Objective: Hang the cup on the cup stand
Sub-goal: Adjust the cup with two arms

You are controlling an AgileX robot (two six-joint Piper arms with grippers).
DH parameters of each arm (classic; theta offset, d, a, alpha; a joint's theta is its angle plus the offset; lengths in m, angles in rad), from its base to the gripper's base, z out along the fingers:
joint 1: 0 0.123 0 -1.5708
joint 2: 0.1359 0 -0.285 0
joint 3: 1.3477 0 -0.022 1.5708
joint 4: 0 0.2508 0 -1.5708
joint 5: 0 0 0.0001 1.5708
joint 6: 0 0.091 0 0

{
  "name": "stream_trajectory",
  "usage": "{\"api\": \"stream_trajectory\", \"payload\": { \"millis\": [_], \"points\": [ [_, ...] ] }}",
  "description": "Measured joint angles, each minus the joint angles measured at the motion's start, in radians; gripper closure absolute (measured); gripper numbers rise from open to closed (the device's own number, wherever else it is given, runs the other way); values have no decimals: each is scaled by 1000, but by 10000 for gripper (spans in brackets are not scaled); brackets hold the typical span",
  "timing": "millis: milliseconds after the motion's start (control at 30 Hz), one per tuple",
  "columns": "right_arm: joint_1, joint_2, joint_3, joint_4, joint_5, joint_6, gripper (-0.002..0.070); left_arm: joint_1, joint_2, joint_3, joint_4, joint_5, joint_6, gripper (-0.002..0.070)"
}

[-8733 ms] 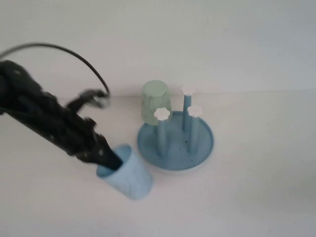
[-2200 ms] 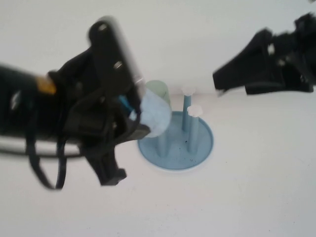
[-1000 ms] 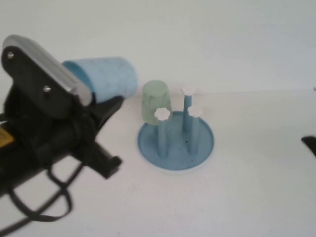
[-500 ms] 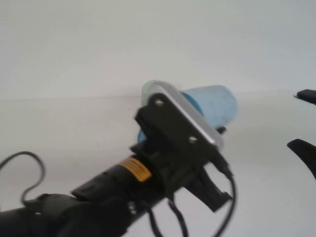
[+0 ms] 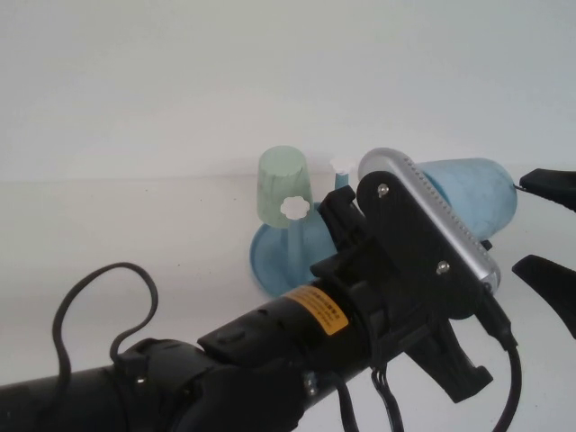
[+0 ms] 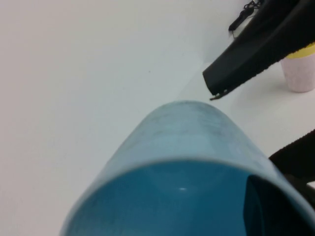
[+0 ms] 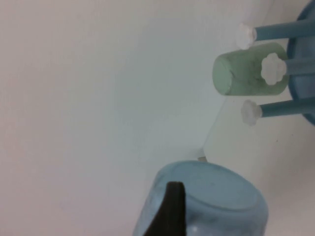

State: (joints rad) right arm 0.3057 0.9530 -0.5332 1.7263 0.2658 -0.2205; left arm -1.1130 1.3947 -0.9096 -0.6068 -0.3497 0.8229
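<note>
The light blue cup (image 5: 472, 200) is off the desk (image 5: 135, 225), lying on its side in the air with its closed bottom toward the right gripper (image 5: 544, 225). The left gripper (image 6: 283, 196) has its fingers pinched tight on the cup's rim, one finger (image 6: 268, 194) reaching inside the mouth. The right gripper's fingers stand wide, one just beside the cup's bottom edge and one lower, the cup end lying just short of their tips and not yet clasped; this looks like a handover about to be made.

So the lift is done, and what is left is the passing across, the turning mouth-down and the lowering onto a peg. The cup stand (image 5: 270, 261) sits behind and below the left fingers, partly hidden by that arm. A pale green cup (image 5: 285, 187) already sits upside down on one peg, and three other pegs with white flower caps (image 7: 250, 112) show as free in the right wrist view.

The bulky left arm crowds the stand. In the left wrist view, a pinkish cup (image 6: 299, 73) stands on the desk beyond the right fingers, well apart.
</note>
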Motion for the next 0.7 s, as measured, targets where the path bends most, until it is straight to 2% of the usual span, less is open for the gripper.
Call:
{"api": "stream_trajectory", "payload": {
  "millis": [700],
  "points": [
    [0,0,-26,0,40,31,-8,-9,13,-18,2,35,-54,664]
  ]
}}
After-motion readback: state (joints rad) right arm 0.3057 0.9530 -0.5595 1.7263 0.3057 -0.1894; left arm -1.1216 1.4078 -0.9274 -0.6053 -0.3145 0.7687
